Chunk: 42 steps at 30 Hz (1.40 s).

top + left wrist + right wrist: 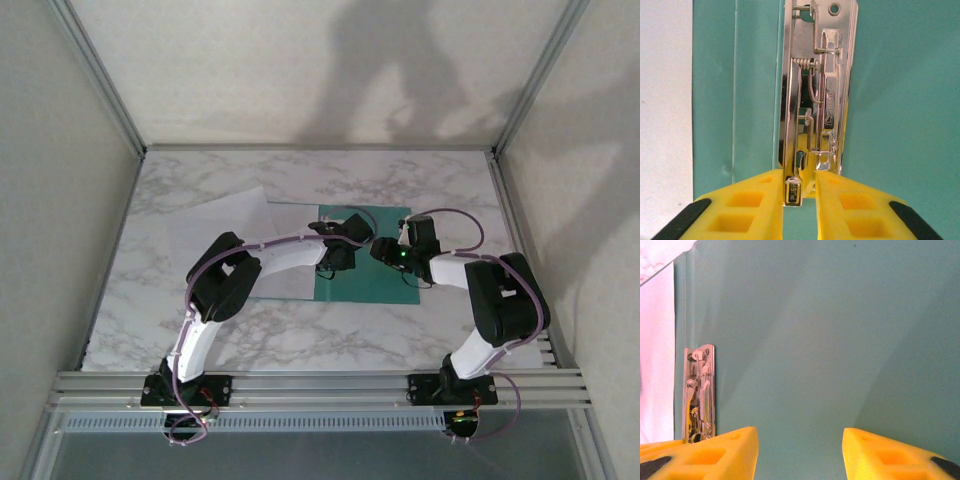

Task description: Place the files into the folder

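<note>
**Three cameras: one overhead, two riding the wrists**

The top camera sits high above and behind the mounting rail (320, 382). It looks down and forward over the whole marble tabletop (300, 340), where the teal folder (375, 285) appears small at centre. The left wrist camera looks along its own left hand (800, 200), very close over the folder's metal clip (820, 90). The right wrist camera looks past the right hand (797, 455) from slightly farther back. Both wrist views share the clip and the green card around it.
</note>
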Motion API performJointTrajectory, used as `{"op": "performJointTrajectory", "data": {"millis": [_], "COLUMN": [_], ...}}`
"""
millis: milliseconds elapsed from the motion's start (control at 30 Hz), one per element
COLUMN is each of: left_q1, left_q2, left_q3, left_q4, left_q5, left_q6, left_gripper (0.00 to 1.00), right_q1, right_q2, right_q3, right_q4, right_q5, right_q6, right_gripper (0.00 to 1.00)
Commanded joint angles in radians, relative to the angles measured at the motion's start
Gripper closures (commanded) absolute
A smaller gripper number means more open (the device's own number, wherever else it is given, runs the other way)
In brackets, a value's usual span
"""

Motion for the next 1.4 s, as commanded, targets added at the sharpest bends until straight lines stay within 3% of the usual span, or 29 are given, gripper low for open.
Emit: {"op": "performJointTrajectory", "data": {"millis": [0, 233, 367, 667, 800, 1000, 1367], "left_q1": [-0.033, -0.039, -0.043, -0.043, -0.045, -0.045, -0.043], "left_q2": [-0.030, -0.033, -0.040, -0.042, -0.048, -0.046, -0.043], "left_q3": [0.009, 0.014, 0.014, 0.020, 0.025, 0.037, 0.033], "left_q4": [0.026, 0.004, 0.001, -0.021, -0.034, -0.059, -0.042], "left_q5": [0.026, 0.014, 0.003, -0.025, -0.051, -0.079, -0.059], "left_q6": [-0.020, -0.019, -0.021, -0.024, -0.028, -0.028, -0.026], "left_gripper": [0.77, 0.76, 0.70, 0.72, 0.62, 0.63, 0.74], "right_q1": [0.026, 0.027, 0.027, 0.026, 0.026, 0.026, 0.026], "right_q2": [0.044, 0.046, 0.049, 0.048, 0.049, 0.049, 0.052], "right_q3": [-0.067, -0.068, -0.068, -0.070, -0.070, -0.068, -0.067], "right_q4": [-0.238, -0.236, -0.237, -0.238, -0.237, -0.238, -0.240], "right_q5": [-0.050, -0.050, -0.050, -0.051, -0.051, -0.049, -0.050], "right_q6": [0.041, 0.039, 0.036, 0.034, 0.033, 0.033, 0.032], "right_gripper": [0.51, 0.51, 0.51, 0.51, 0.51, 0.51, 0.51]}}
